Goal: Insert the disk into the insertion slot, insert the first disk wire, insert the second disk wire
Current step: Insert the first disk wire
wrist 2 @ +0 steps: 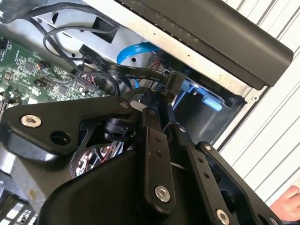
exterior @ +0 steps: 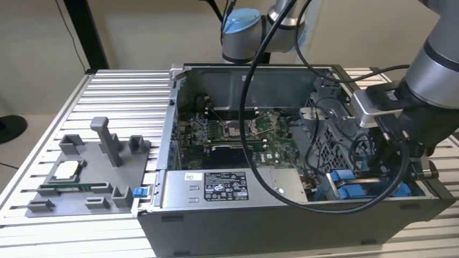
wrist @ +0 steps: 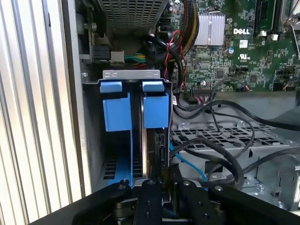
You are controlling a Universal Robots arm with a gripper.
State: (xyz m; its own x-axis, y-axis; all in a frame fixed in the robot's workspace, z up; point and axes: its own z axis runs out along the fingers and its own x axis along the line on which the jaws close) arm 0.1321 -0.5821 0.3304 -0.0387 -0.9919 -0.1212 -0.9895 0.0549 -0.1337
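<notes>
The disk (wrist: 153, 152) stands on edge inside the insertion slot (wrist: 133, 74). You see it in the first wrist view as a dark narrow slab between the blue carrier rails, below two blue plastic tabs (wrist: 155, 109). In the exterior view the same bay shows as blue plastic (exterior: 349, 185) in the near corner of the open computer case (exterior: 287, 226), on the exterior view's right.

Your gripper (wrist 2: 161, 99) is down at that corner, directly over the disk's exposed end. Its fingers (wrist 2: 151, 123) are drawn narrow, and they pinch a black connector (wrist 2: 172, 82) on the end of a flat black wire (wrist 2: 117, 65). In the first wrist view the gripper (wrist: 164, 183) sits just beside the disk's edge, with the jaws close together.

A blue data cable (wrist 2: 136, 50) arcs just behind the connector. In the first wrist view the same cable (wrist: 190, 165) runs beside the fingers, among loose black wires (wrist: 225, 154) that lie over a perforated grey metal cage (wrist: 220, 133).

Further out you have the green motherboard (wrist: 234, 61) and its finned heat sink (wrist: 209, 28). The grey labelled power-supply box (exterior: 222, 188) lies along the case's near wall. The arm (exterior: 430, 97) reaches down into the case from the exterior view's right.

The case rests on a ribbed aluminium table (exterior: 122, 102), and a grey fixture tray (exterior: 72, 188) sits well apart on the exterior view's left. A person's hand (wrist 2: 288, 206) shows at the edge of the second wrist view, over the table.
</notes>
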